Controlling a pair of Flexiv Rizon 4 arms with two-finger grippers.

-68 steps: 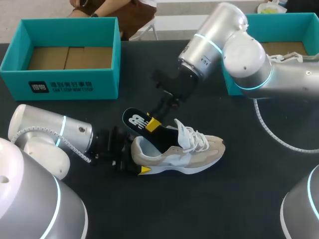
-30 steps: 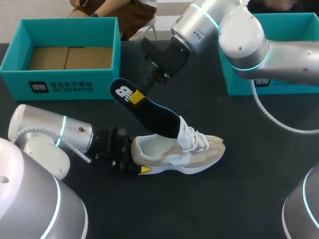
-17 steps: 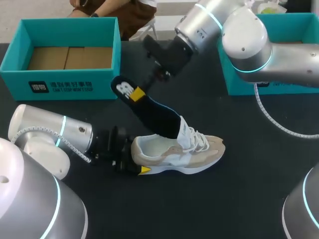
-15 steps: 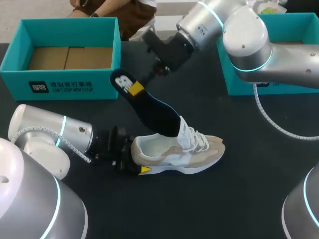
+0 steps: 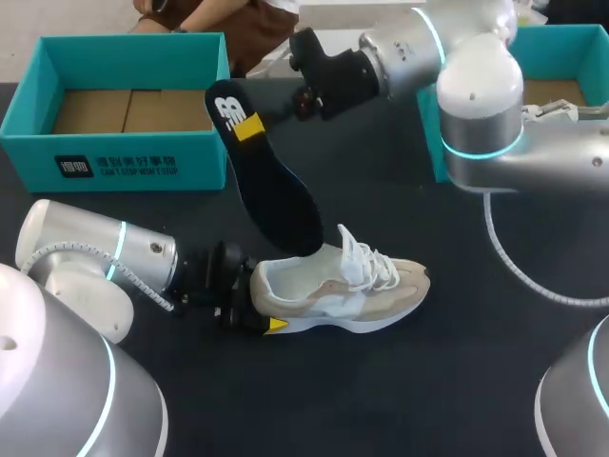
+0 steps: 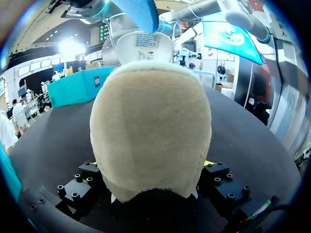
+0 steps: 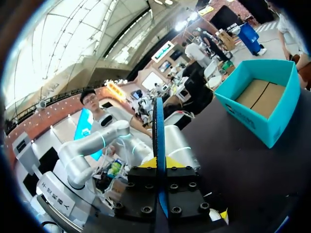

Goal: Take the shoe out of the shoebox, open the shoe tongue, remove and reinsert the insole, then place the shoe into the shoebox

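The right gripper [image 5: 249, 126] is clenched on the heel end of the dark insole [image 5: 271, 186] — in the right wrist view the insole stands edge-on, pinched between the two fingers. From that grip the insole hangs down steeply, its toe end in the air, clear above the mouth of the shoe [image 5: 343, 290]. The shoe stands on its sole on the black table [image 5: 457, 381], laces loose and the tongue raised, with the left gripper [image 5: 255, 309] clamped on its heel, a finger on either side of it, as the left wrist view shows. So, by my judgement, the shoe is out of the box, the tongue is opened and the insole is removed — what remains is to feed it back in and seat it, then lift the shoe into the teal shoebox [image 5: 114, 162], which sits well apart at the table's far left with only its cardboard floor showing.
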